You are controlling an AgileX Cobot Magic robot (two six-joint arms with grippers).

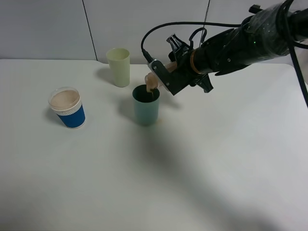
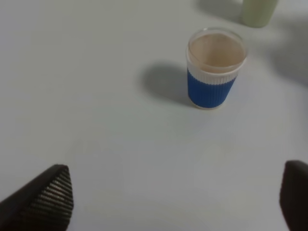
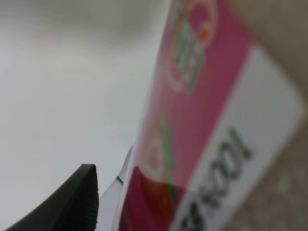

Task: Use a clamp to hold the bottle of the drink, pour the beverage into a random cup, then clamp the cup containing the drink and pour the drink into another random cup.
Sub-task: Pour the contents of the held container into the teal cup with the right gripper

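In the right wrist view the bottle (image 3: 207, 120) fills the picture, blurred and cut by the edges, its print only partly readable; one dark finger (image 3: 67, 202) is cropped too. From above, the right claw (image 1: 179, 67) hides most of the bottle's body. The teal cup (image 1: 146, 110) is too dark inside to show any level. The pale cup (image 2: 260, 12) and the fingers (image 2: 45, 202) of the left claw (image 2: 175, 207) run off the left wrist picture.

place: robotics lab bench | surface: plain white table (image 1: 216, 183) | backdrop: pale grey wall panels (image 1: 43, 29) with dark vertical seams | equipment: black-sleeved robot arm (image 1: 250, 41) reaching over the table, black cable (image 1: 192, 23) looping above it | props: teal-green tumbler (image 1: 146, 108), blue cup (image 1: 72, 115), pale yellow-green tumbler (image 1: 119, 66) standing apart
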